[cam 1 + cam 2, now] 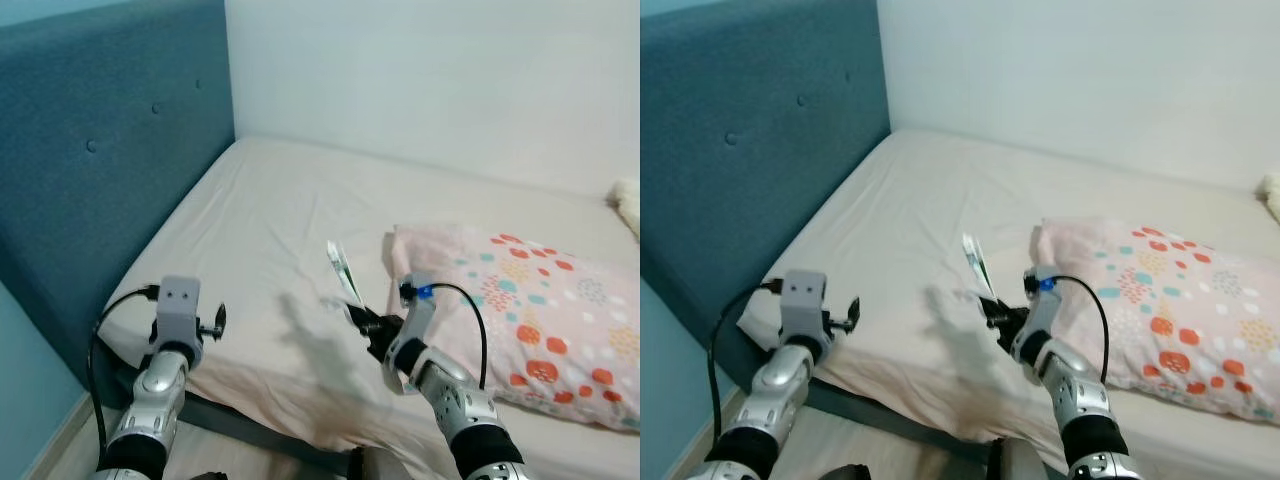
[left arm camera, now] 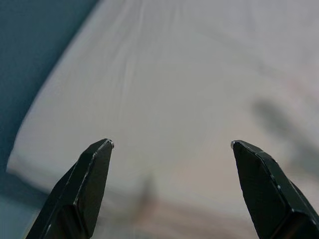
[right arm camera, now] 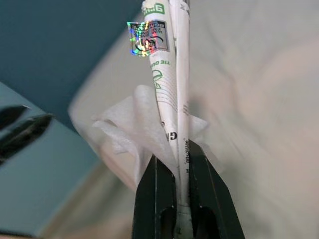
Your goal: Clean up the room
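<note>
Right gripper (image 3: 180, 164) clamped on a rolled-up printed wrapper (image 3: 167, 74) plus a crumpled tissue (image 3: 137, 127), both held clear above the bed (image 1: 250, 230), near the edge of the flowered pillow (image 1: 530, 310). Left gripper (image 2: 169, 149) hovers over the sheet by the blue headboard (image 1: 100, 150), fingers wide apart, holding nothing. Judgement: litter picked up, disposal pending. Tissue sits loose beside the wrapper, only partly pinched, so it may slip out. Advice: keep the clamp firm, carry level, avoid quick swings, free the litter only over a bin.
</note>
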Controlling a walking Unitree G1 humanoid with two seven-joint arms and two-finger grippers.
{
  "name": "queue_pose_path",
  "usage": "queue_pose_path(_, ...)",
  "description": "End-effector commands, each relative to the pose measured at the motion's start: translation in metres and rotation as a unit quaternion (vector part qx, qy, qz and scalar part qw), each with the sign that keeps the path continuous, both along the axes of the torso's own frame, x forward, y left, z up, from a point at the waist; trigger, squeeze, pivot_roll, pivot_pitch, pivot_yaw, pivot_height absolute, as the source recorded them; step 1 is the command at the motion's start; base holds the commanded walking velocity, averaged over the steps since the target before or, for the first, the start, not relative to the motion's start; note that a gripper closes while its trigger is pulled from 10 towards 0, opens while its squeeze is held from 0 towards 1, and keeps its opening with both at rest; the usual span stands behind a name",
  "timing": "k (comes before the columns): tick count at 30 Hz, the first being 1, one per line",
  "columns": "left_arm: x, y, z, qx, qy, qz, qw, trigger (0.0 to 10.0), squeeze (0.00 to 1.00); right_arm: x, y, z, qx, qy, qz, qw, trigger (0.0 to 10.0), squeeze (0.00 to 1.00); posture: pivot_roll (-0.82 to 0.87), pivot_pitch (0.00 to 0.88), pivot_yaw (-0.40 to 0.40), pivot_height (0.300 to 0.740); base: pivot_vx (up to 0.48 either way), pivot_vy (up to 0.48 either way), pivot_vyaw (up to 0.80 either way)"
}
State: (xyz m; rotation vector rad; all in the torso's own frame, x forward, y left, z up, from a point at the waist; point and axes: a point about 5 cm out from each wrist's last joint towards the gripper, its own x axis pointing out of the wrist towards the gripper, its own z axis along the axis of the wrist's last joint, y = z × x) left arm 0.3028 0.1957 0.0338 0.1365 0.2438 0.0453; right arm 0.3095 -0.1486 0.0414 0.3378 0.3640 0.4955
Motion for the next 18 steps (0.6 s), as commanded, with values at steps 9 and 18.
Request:
queue_pose_path(9,-0.057,0.028,-0.063,0.029,0.158,0.044,0.986,10.0,0.0,-0.031,-0.021,-0.046,-0.065,0.083,-0.028,0.994,0.0,0.0,0.01,0.0,-0.082,0.703,0.0,0.0,0.0)
queue_pose_path(18,-0.106,0.034,-0.1,0.013,0.274,0.086,0.958,10.0,0.0,-0.054,-0.038,-0.072,-0.117,0.146,-0.073,0.98,0.9,0.0,0.01,0.0,-0.093,0.74,-0.152,0.0,0.0)
